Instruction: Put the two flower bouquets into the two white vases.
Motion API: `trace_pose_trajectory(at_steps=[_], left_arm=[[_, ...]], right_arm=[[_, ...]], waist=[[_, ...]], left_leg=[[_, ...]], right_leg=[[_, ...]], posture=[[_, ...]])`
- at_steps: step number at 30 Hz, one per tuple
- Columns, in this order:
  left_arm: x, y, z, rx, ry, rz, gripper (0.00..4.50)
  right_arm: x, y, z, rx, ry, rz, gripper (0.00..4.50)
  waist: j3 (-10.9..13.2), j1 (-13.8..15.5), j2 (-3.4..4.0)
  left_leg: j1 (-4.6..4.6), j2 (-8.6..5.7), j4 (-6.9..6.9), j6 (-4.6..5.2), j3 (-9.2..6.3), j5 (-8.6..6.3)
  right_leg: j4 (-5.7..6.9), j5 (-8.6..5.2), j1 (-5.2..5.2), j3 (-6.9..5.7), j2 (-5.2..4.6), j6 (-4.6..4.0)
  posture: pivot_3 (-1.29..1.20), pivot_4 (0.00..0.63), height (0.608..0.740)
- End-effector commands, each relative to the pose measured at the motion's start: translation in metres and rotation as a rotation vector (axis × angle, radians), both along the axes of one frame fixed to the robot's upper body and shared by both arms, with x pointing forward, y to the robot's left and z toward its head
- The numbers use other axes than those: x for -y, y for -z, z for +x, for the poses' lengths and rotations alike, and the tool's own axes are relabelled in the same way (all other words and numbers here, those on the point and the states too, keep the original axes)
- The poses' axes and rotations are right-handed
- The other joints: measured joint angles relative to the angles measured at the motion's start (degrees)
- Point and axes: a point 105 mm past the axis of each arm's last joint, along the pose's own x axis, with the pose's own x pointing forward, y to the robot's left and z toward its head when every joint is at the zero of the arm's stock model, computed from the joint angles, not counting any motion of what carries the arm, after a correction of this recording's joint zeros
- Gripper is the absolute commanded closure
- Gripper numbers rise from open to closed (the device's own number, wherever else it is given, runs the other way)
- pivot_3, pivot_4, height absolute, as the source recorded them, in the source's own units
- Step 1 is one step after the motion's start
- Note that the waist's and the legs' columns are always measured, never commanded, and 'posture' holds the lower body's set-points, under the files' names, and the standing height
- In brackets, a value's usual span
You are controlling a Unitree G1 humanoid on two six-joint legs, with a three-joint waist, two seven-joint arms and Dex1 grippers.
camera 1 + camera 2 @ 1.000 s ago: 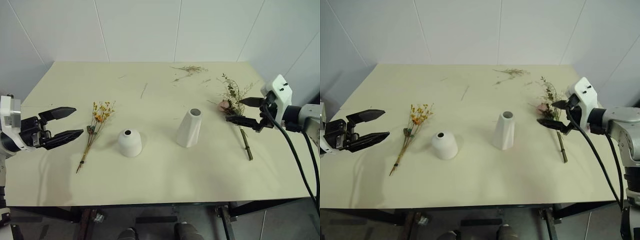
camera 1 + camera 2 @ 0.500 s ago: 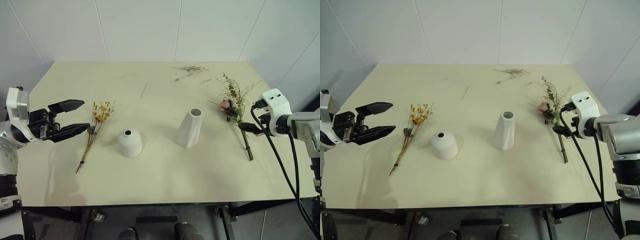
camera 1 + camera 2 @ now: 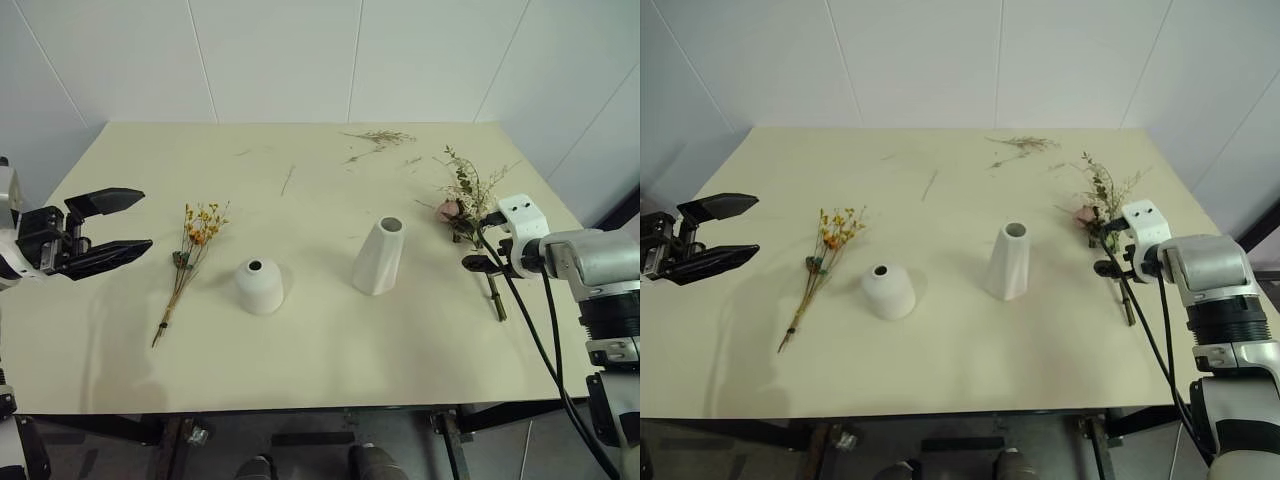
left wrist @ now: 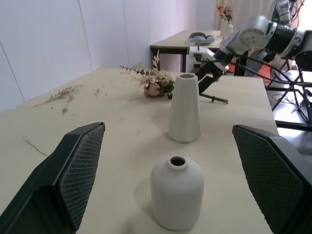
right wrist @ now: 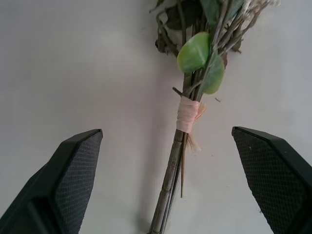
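1. My right gripper gapes wide, empty, over the rose bunch stems, frame right.
2. My left gripper wide open, empty, frame left, near the yellow bunch.
3. Short vase and tall vase at centre.

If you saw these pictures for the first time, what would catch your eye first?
Two white vases mid-table: a squat vase and a taller tapered vase. A yellow-orange bouquet lies to their left, a pink rose bouquet to their right, with the open right end effector poised over its stems.

A cream table stands against white panelled walls; a second table sits beyond.
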Motion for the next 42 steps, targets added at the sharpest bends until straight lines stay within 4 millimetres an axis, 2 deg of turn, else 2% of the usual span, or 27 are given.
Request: trace_pose_trajectory(at_steps=[1,13,17,24,27,28,35,40,42], left_arm=[[0.000,-0.024,-0.010,0.094,0.005,-0.009,0.02],[0.002,-0.032,-0.010,0.078,0.041,-0.006,0.02],[0.003,-0.037,-0.009,0.076,0.051,0.004,0.00],[0.006,-0.043,-0.009,0.078,0.076,-0.018,0.00],[0.008,-0.042,-0.009,0.068,0.091,-0.031,0.00],[0.009,-0.042,-0.009,0.068,0.098,-0.035,0.00],[0.017,-0.035,-0.002,0.045,0.135,-0.050,0.00],[0.026,-0.027,0.003,0.030,0.171,-0.067,0.00],[0.032,-0.022,0.007,0.025,0.185,-0.069,0.00]], right_arm=[[0.001,-0.013,0.008,0.056,0.002,-0.015,0.00],[-0.001,0.002,0.031,0.063,0.037,-0.041,0.00],[0.000,-0.001,0.035,0.092,0.057,-0.031,0.90],[0.004,-0.009,0.036,0.144,0.084,-0.028,3.43],[0.005,-0.026,0.037,0.234,0.098,-0.021,4.36],[0.005,-0.033,0.038,0.271,0.102,-0.019,4.42],[0.002,-0.079,0.038,0.503,0.117,0.009,4.42],[-0.015,-0.128,0.034,0.778,0.091,0.085,4.42],[-0.030,-0.153,0.028,0.957,0.035,0.127,4.42]], waist=[[0.0,-0.1,0.00],[0.0,-1.3,0.01],[0.0,-1.3,0.01],[0.0,-1.2,0.02],[0.0,-1.2,0.02],[0.0,-1.2,0.03],[0.0,-1.0,0.04],[0.0,-1.2,0.04],[0.0,-1.2,0.05]], left_leg=[[0.00,0.00,0.00,0.00,0.00,0.00],[0.01,0.01,-0.01,0.01,-0.01,-0.01],[0.00,0.00,0.01,0.01,-0.01,-0.01],[0.00,0.00,0.00,0.01,-0.01,-0.01],[0.00,0.00,0.00,0.01,-0.01,-0.01],[0.00,0.00,0.00,0.01,-0.01,-0.01],[0.00,0.00,0.00,0.01,-0.02,-0.01],[0.00,0.01,0.00,0.01,-0.02,0.00],[0.01,0.01,0.00,0.01,-0.02,0.00]], right_leg=[[0.01,0.00,-0.01,0.00,0.00,0.01],[0.04,0.00,-0.01,0.01,0.02,0.03],[0.04,0.01,0.00,0.01,0.02,0.04],[0.04,0.00,-0.01,0.00,0.02,0.05],[0.05,0.00,-0.01,0.01,0.02,0.04],[0.05,0.00,-0.01,0.01,0.02,0.05],[0.05,0.00,0.00,0.01,0.02,0.05],[0.11,0.00,-0.01,0.01,0.03,0.05],[0.12,0.00,-0.01,0.01,0.03,0.05]], posture=[[0.00,0.150,0.740],[0.00,0.150,0.740],[0.00,0.150,0.740],[0.00,0.150,0.740],[0.00,0.150,0.740],[0.00,0.150,0.740],[0.00,0.150,0.740],[0.00,0.150,0.740],[0.00,0.150,0.740]])
